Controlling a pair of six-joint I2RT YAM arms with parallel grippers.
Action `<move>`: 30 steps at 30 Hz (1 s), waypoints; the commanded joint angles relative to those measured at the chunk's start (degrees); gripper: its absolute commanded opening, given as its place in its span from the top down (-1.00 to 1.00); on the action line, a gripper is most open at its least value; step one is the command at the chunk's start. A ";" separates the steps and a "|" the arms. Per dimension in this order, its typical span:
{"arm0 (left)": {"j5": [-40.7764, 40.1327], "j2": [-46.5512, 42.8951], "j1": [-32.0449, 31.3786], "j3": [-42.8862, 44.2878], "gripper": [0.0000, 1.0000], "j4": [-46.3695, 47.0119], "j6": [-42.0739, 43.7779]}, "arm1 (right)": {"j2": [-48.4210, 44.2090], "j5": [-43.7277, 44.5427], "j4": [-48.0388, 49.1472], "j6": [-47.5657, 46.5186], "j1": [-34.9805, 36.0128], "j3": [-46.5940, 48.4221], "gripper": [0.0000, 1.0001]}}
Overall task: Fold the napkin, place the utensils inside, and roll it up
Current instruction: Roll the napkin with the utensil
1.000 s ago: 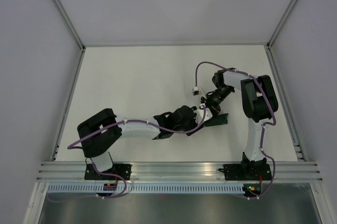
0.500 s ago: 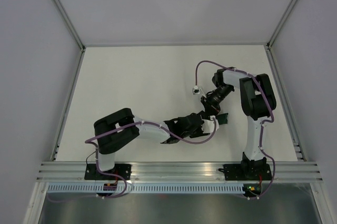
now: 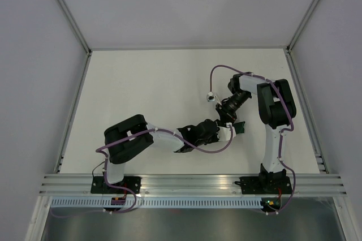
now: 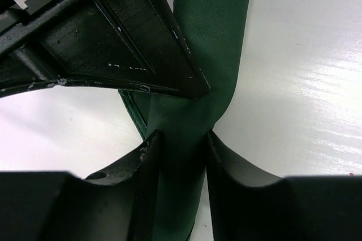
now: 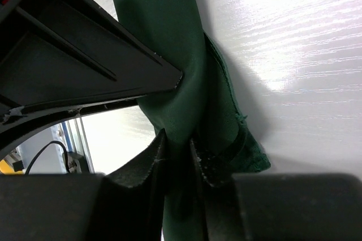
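Note:
The napkin (image 3: 239, 127) is a dark green cloth drawn up into a narrow roll on the white table, mostly hidden under the two wrists in the top view. In the left wrist view the napkin (image 4: 210, 31) runs down between the fingers of my left gripper (image 4: 181, 139), which press on it from both sides. My right gripper (image 5: 178, 139) pinches the napkin (image 5: 161, 31) a little further along, with a loose corner bunched beside its finger. The two grippers (image 3: 218, 132) (image 3: 228, 118) stand close together. No utensils show.
The white table (image 3: 141, 94) is walled by grey panels on three sides. An aluminium rail (image 3: 192, 181) runs along the near edge. A purple cable with a small white plug (image 3: 211, 97) loops over the right arm.
The left arm has swung its elbow to the right and its jaws have narrowed onto the napkin roll. The napkin's visible end has shrunk. The right gripper has hardly moved.

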 commanded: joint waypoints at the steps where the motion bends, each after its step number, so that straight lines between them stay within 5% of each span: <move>1: 4.54 2.20 0.77 1.33 0.22 -4.68 0.45 | 1.61 2.17 2.99 -2.63 -0.40 1.29 0.42; 16: 17.19 3.25 4.38 5.20 0.35 -15.23 -4.20 | -4.62 1.73 5.89 3.86 -1.63 2.70 -0.27; 30: 26.86 4.31 9.47 9.59 0.35 -22.88 -8.42 | -15.34 -3.71 15.29 14.59 -9.10 2.44 -0.34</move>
